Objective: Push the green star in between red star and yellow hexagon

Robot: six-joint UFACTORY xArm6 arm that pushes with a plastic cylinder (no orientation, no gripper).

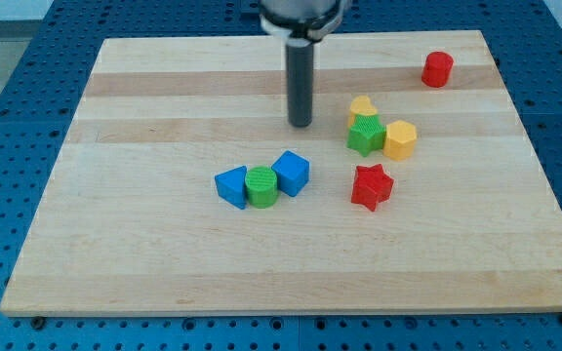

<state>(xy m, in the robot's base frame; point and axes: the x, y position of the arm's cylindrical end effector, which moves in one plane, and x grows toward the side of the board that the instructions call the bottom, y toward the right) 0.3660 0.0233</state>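
The green star [366,135] lies right of the board's middle, touching a yellow hexagon [400,139] on its right and a yellow heart-like block [361,106] just above it. The red star [371,186] lies below the green star, a small gap apart. My tip [301,124] rests on the board to the left of the green star and slightly above it, about a block and a half's width away, touching no block.
A blue triangular block [230,186], a green cylinder [260,187] and a blue cube [292,173] form a touching row left of the red star. A red cylinder [437,69] stands near the top right. The wooden board [115,244] sits on a blue surface.
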